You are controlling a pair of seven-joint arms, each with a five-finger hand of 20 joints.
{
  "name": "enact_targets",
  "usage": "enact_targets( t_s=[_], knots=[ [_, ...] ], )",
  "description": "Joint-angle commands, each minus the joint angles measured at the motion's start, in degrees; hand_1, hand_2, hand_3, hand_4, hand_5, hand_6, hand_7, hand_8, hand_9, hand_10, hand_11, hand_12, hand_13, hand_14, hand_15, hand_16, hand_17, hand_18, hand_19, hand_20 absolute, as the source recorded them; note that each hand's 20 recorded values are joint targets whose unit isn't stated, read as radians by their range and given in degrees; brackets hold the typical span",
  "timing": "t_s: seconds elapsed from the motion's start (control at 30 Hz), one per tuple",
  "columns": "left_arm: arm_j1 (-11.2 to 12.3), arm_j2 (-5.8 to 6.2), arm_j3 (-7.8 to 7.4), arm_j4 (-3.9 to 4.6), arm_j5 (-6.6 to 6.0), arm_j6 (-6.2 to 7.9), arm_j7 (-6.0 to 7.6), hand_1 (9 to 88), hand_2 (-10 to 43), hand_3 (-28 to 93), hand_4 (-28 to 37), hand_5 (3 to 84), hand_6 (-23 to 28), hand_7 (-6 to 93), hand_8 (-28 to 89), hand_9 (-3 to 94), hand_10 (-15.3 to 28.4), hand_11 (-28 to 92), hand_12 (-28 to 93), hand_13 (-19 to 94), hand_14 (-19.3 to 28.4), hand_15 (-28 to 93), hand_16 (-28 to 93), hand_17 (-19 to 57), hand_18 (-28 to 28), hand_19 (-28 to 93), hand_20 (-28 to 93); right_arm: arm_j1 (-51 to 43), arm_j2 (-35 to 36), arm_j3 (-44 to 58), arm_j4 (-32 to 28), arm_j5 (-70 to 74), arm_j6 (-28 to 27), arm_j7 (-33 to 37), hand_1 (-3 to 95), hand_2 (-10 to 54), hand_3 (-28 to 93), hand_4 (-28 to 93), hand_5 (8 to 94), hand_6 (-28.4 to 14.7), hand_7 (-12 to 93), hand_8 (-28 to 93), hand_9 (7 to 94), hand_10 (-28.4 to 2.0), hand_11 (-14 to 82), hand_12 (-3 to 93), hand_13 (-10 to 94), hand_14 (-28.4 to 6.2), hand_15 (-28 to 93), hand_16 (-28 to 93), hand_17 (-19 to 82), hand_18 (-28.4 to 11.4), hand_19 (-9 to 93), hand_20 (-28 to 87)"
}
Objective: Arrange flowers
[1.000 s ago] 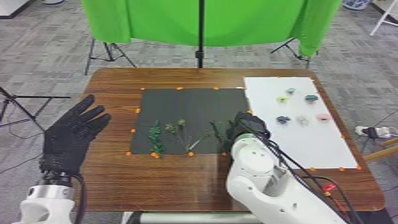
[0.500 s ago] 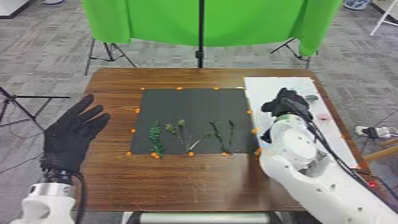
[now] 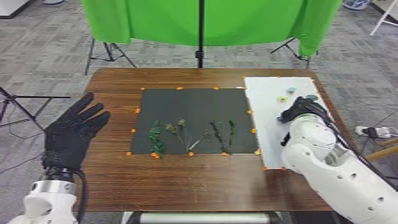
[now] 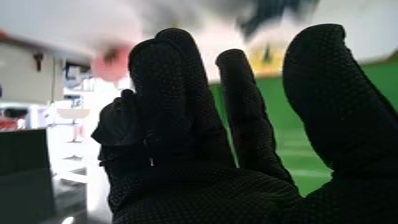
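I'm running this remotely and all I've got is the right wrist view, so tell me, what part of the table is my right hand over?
Observer: The right hand is over the white sheet, just right of the dark mat.
Operator: Okay, and where would I find stems for these flowers?
Observer: The green stems lie side by side on the near half of the dark mat.

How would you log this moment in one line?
right hand: open, over white sheet | left hand: open, left of mat | green stems: on mat
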Motion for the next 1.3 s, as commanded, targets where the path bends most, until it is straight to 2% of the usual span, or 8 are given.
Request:
enact_targets(
  t_s=[0.03, 0.1, 0.37, 0.6, 0.8, 1.0, 1.13, 1.3],
  knots=[
    [0.9, -0.46, 0.18, 0.77, -0.29, 0.44, -0.50, 23.8, 5.4, 81, -23.9, 39.2, 9.6, 12.2, -9, 33.6, 19.9, 25, 11, 26, 27.9, 51, -9, -9.3, 26.1, 54, 13, 1.6, 0.9, -6.1, 3.6, -2.5, 3.5, -1.8, 39.9, -9.5, 78, -28, 55.5, 0.6, 17, -12, 64.7, -19.8, 30.0, 14.1, 61, -14.2, 75, 10, 28, -28.4, 93, 52],
    [1.4, -0.36, 0.16, 0.64, -0.43, 0.07, 0.10, 23.8, 5.3, 81, -23.8, 39.4, 9.7, 12.2, -9, 33.6, 19.9, 25, 11, 26, 27.8, 51, -9, -9.3, 26.1, 54, 13, 2.1, 0.4, -6.8, 4.3, -2.7, 3.9, -1.3, 40.6, -9.5, 79, -28, 58.3, 1.5, 17, -13, 66.6, -18.9, 30.2, 14.4, 62, -13.0, 74, 10, 29, -28.4, 93, 52],
    [1.9, -1.50, -0.12, 0.55, 0.05, -0.37, -1.27, 23.9, 5.3, 81, -23.9, 39.7, 10.0, 12.2, -9, 33.7, 19.9, 25, 11, 26, 28.0, 51, -9, -9.4, 26.0, 54, 13, 2.4, 1.5, -10.7, 3.2, -10.1, 1.7, -1.6, 40.1, -9.5, 77, -28, 59.2, 0.4, 16, -13, 67.6, -17.7, 31.3, 15.2, 63, -13.1, 74, 12, 29, -28.4, 93, 52],
    [1.6, -1.78, -0.16, 0.65, 0.61, -0.95, -2.00, 24.0, 5.4, 81, -23.7, 39.9, 10.4, 12.1, -9, 33.9, 20.1, 25, 11, 26, 28.0, 51, -9, -9.4, 26.0, 54, 13, 3.4, 0.8, -13.7, 2.2, -14.0, 2.6, -2.7, 39.8, -9.5, 79, -28, 49.1, -5.1, 14, -12, 55.5, -21.1, 36.6, 14.7, 55, -16.2, 79, 11, 27, -28.4, 93, 53],
    [1.6, -1.79, -0.11, 0.54, 0.56, -0.99, -2.20, 24.0, 5.3, 81, -23.4, 40.2, 10.6, 12.1, -9, 34.2, 20.2, 25, 11, 26, 27.9, 51, -9, -9.4, 26.0, 54, 13, 4.5, 1.0, -16.6, 2.7, -14.9, 3.5, -3.6, 40.2, -9.5, 78, -28, 48.8, -3.8, 15, -12, 54.3, -21.4, 35.8, 13.6, 54, -16.4, 80, 10, 27, -28.4, 92, 53],
    [1.7, -1.99, -0.51, 0.35, 0.75, -1.06, -2.46, 24.0, 5.3, 81, -23.2, 40.5, 10.9, 11.9, -9, 34.5, 20.3, 25, 11, 26, 27.9, 51, -9, -9.4, 26.0, 54, 13, 5.5, 0.7, -18.9, 5.6, -14.1, 6.0, -1.3, 45.6, -9.5, 77, -28, 64.7, 0.6, 16, -13, 68.6, -16.0, 31.3, 14.4, 64, -12.6, 75, 12, 30, -28.4, 93, 51],
    [1.6, -2.09, -0.78, 0.25, 0.75, -0.92, -2.63, 24.1, 5.3, 81, -23.1, 40.6, 10.9, 12.0, -9, 34.5, 20.3, 25, 11, 26, 28.0, 51, -9, -9.4, 26.1, 54, 13, 5.6, 1.5, -20.0, 6.4, -16.1, 10.2, -1.4, 58.5, -9.5, 66, -28, 82.8, 1.0, 18, 1, 88.2, -8.6, 12.4, 29.7, 76, -6.7, 64, 22, 36, -27.3, 93, 51],
    [2.0, -1.83, -0.76, -0.05, 0.61, -0.56, -2.03, 24.3, 5.3, 81, -23.2, 40.7, 10.9, 12.0, -9, 34.6, 20.2, 25, 11, 26, 27.9, 51, -9, -9.4, 26.0, 54, 13, 6.1, 1.9, -20.0, 5.0, -17.7, 13.9, -1.4, 61.1, -9.5, 66, -28, 90.9, 1.3, 17, 5, 93.7, -6.2, 18.0, 28.5, 85, -5.0, 60, 23, 41, -25.8, 93, 53]
  ],
)
